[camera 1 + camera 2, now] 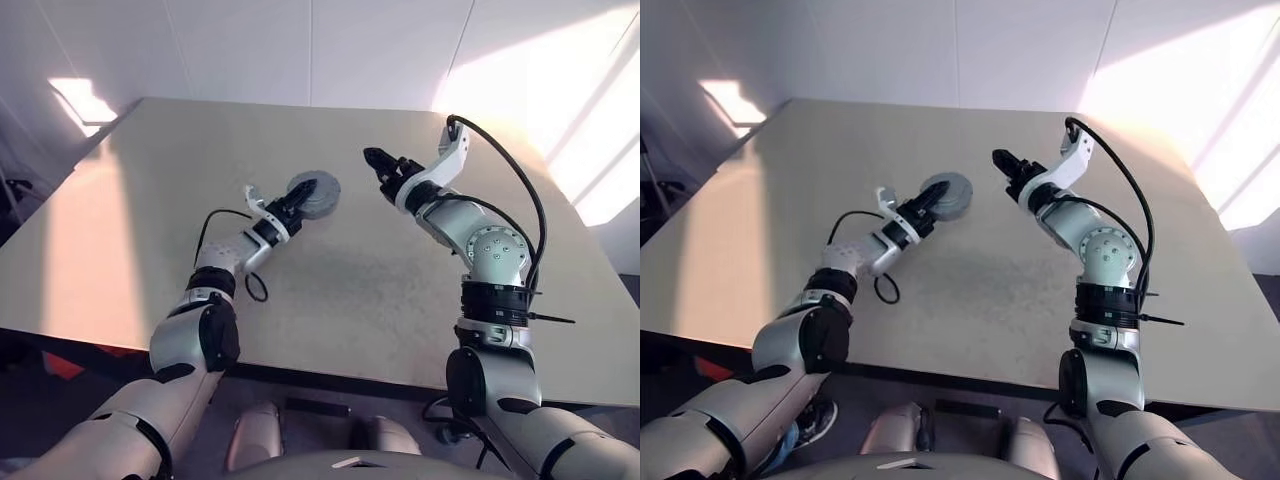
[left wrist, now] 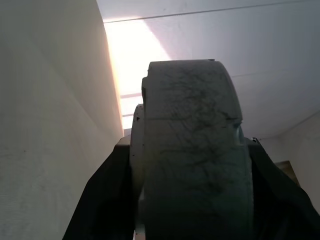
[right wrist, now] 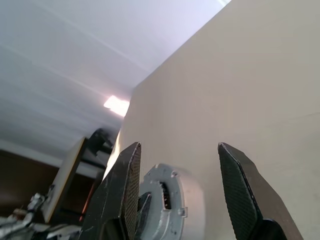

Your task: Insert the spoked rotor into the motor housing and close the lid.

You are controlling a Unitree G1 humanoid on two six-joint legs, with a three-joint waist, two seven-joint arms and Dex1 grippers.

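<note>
I see my left gripper [image 1: 294, 208] pinching the grey motor housing [image 1: 316, 192] near the table's [image 1: 120, 260] middle. My right gripper [image 1: 378, 163] hangs spread and empty beside it.

The surface [image 1: 380, 280] is wide and bare almost all over, so a hand could slide nearly anywhere on it. One thing stands in the way: the round grey housing [image 1: 316, 192], near the middle toward the far side. The left gripper [image 1: 296, 203] is right at it, with fingers on both sides. The right gripper [image 1: 377, 160] hangs in the air close by, fingers apart, with a small open gap between it and the housing.
</note>
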